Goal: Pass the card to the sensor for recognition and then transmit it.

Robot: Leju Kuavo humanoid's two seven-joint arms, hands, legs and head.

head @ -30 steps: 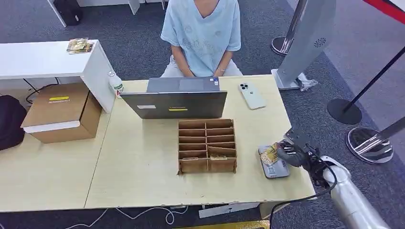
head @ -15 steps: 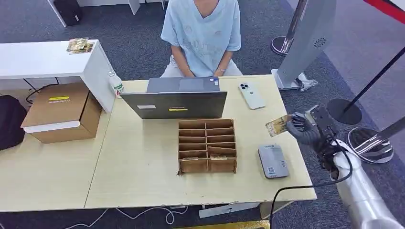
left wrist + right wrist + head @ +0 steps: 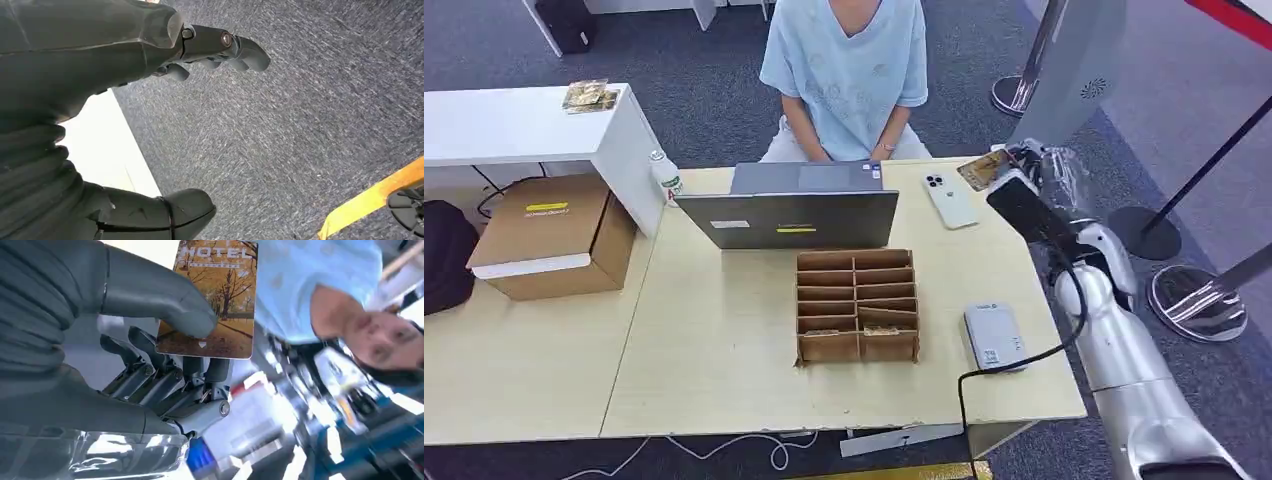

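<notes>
My right hand [image 3: 1022, 176] is raised above the table's far right corner and pinches a golden hotel card [image 3: 983, 169] between thumb and fingers. Up close, the card [image 3: 215, 295] shows an autumn-tree picture, with the thumb [image 3: 165, 295] pressed on its face. The grey card sensor [image 3: 995, 338] lies flat on the table near the front right, well below and nearer than the hand. A person in a light blue shirt [image 3: 849, 70] sits across the table behind the laptop. My left hand [image 3: 150, 75] hangs over carpet, fingers apart, holding nothing.
A wooden compartment rack [image 3: 857, 305] with a few cards stands mid-table. A grey laptop [image 3: 790, 207] and a white phone [image 3: 951, 200] lie near the far edge. A cardboard box [image 3: 554, 233] sits on the left. Stanchion bases [image 3: 1199, 302] stand on the floor at right.
My right hand has lifted the card off the sensor and carried it up and away, toward the far edge of the table near the person. The sensor now lies uncovered.
</notes>
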